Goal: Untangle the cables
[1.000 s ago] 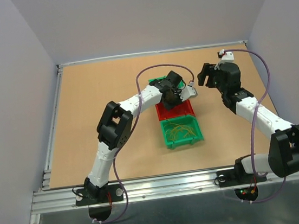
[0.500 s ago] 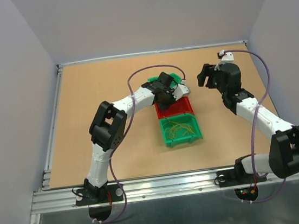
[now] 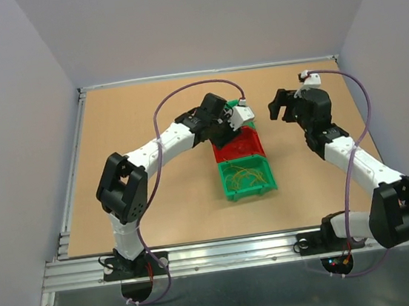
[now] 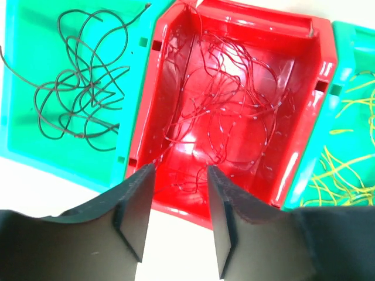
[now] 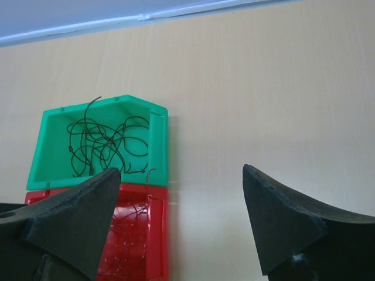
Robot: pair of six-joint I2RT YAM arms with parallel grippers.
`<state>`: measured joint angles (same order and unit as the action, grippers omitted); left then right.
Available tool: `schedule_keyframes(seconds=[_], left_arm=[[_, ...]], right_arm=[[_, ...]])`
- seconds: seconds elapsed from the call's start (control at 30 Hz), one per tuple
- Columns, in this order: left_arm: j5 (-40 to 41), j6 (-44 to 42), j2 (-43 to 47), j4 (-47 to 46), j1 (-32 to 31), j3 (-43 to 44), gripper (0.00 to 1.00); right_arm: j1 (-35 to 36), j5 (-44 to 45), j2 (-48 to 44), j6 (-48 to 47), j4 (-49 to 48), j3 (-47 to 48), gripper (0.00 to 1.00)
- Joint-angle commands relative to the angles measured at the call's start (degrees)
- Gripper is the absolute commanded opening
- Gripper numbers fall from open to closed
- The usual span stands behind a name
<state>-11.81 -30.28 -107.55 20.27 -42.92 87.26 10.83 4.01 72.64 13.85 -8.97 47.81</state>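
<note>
Cables: dark brown curly wires (image 4: 82,76) lie in the far green plastic bin (image 4: 17,117); reddish wires (image 4: 228,111) in the middle red plastic bin (image 4: 324,55); yellow-orange wires (image 4: 351,158) in the near green plastic bin (image 3: 232,192). Every strand seen sits in a bin, sorted by colour. Judged nearly done, though strands overlap loosely within each bin.

Left gripper (image 4: 179,175) over the red bin, jaws parted, empty. Right gripper (image 5: 179,175) spread wide, empty, over the tan tabletop (image 5: 263,88) beside the bins.

We see glossy plastic on the red bin (image 4: 149,117) and the green bin (image 4: 17,134); the tabletop (image 5: 263,88) looks matt, smooth and wood-like.
</note>
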Motion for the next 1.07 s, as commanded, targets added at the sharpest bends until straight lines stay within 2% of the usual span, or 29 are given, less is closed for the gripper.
schedule_keyframes(seconds=[0.0,0.07,0.13,0.2,0.23,0.27,0.4,0.43,0.57,0.63,0.73,0.83,0.93,1.03], left_arm=[[0.56,1.36,5.59,-2.34,0.73,-2.88,0.62],[0.65,1.98,8.74,-3.13,1.43,-4.9,0.72],[0.3,4.08,14.01,-6.28,2.31,-8.92,0.78],[-1.01,6.1,19.02,-13.19,5.37,-13.24,0.99],[-1.37,8.29,24.78,-15.85,6.95,-15.7,0.99],[-2.15,9.18,27.71,-19.97,10.1,-20.77,0.99],[-2.33,13.58,41.16,-29.82,17.67,-32.22,0.99],[-2.86,13.76,45.63,-30.72,20.48,-34.25,0.99],[-4.79,14.38,56.09,-36.08,25.24,-47.06,0.98],[-3.84,13.76,60.5,-38.55,26.3,-50.51,0.97],[-0.76,13.67,73.57,-44.16,27.8,-59.89,0.98],[-1.45,11.83,81.76,-50.23,27.8,-65.36,0.99],[-4.44,8.33,85.65,-53.14,27.8,-69.85,0.99],[-6.99,7.35,85.84,-53.67,27.8,-71.18,0.99]], right_arm=[[-0.55,-1.63,-3.64,-2.06,-6.22,-3.15,0.94],[-0.46,-1.81,-5.39,-2.16,-8.42,-4.56,0.98],[-0.46,-3.04,-6.72,-2.42,-12.02,-6.32,1.0],[-0.46,-3.66,-8.39,-0.85,-15.44,-7.46,1.0],[-0.46,-6.36,-8.83,-0.75,-16.16,-7.82,1.0],[-0.46,-7.95,-9.88,-0.58,-17.38,-8.43,1.0],[-0.37,-15.5,-14.26,-0.31,-20.64,-11.5,1.0],[-0.37,-16.22,-15.24,-0.22,-21.08,-12.12,1.0],[-0.46,-16.4,-19.99,1.97,-21.61,-16.95,1.0],[-0.37,-15.62,-21.48,3.02,-21.96,-20.72,1.0],[-0.37,-13.86,-23.77,4.43,-23.11,-24.59,1.0],[-0.37,-13.33,-24.74,5.4,-23.46,-25.92,1.0],[-0.37,-12.72,-26.32,5.84,-24.42,-27.33,1.0],[-0.37,-11.92,-27.11,5.23,-24.6,-28.21,1.0]])
